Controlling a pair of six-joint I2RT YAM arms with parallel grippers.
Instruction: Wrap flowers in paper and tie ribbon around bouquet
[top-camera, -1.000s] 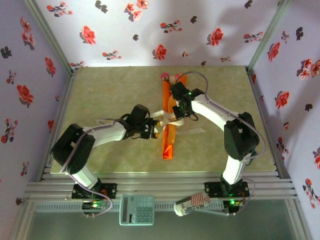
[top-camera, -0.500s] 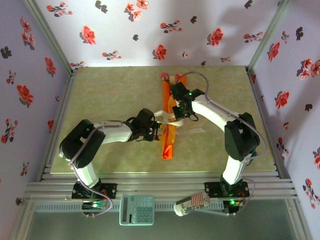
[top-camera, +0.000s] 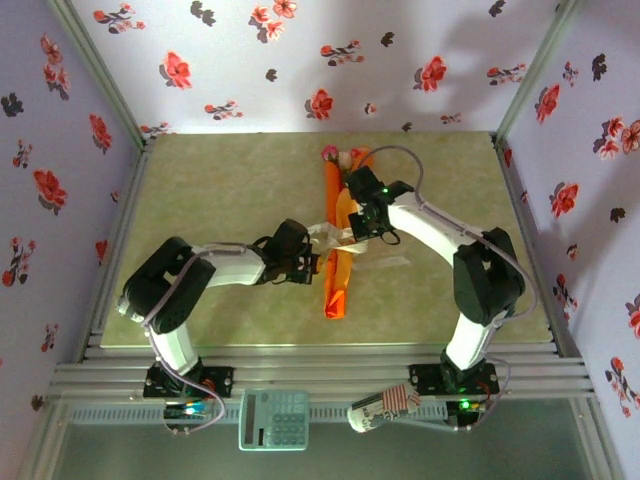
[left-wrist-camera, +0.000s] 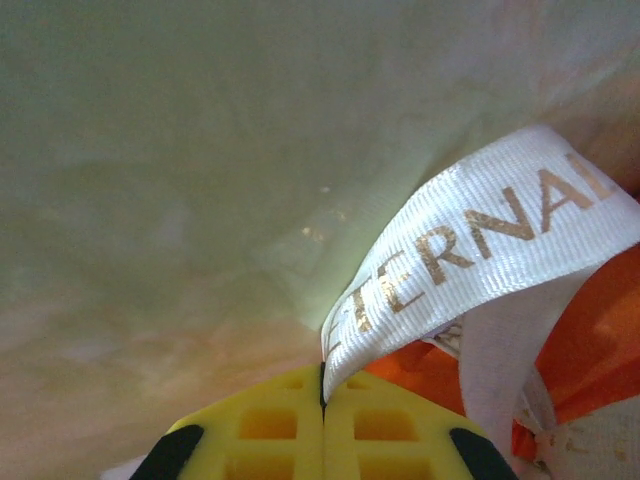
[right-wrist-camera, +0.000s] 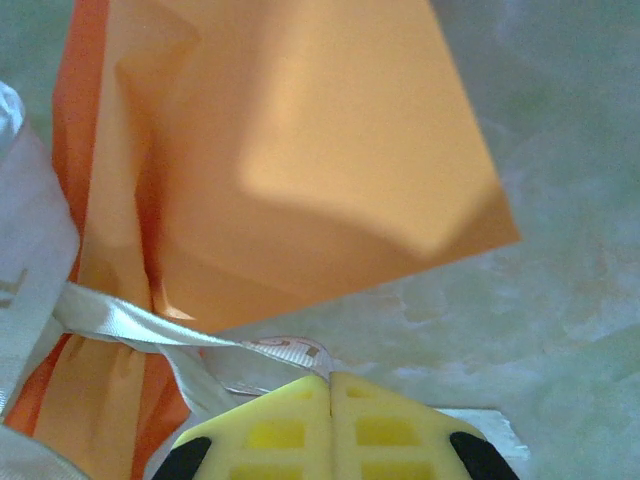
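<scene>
The left hand (left-wrist-camera: 323, 385) has just clenched on one end of the ribbon (left-wrist-camera: 480, 250). The right hand (right-wrist-camera: 331, 385) stays clenched on the other. The ribbon crosses the bouquet (top-camera: 337, 290), which lies mid-bench (top-camera: 220, 200). Both ends secured: tightening can likely begin.

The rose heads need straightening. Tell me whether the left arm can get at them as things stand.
Probably not. The left gripper is shut on the ribbon beside the bouquet's middle, and the rose heads lie at its far end, past the right gripper.
</scene>
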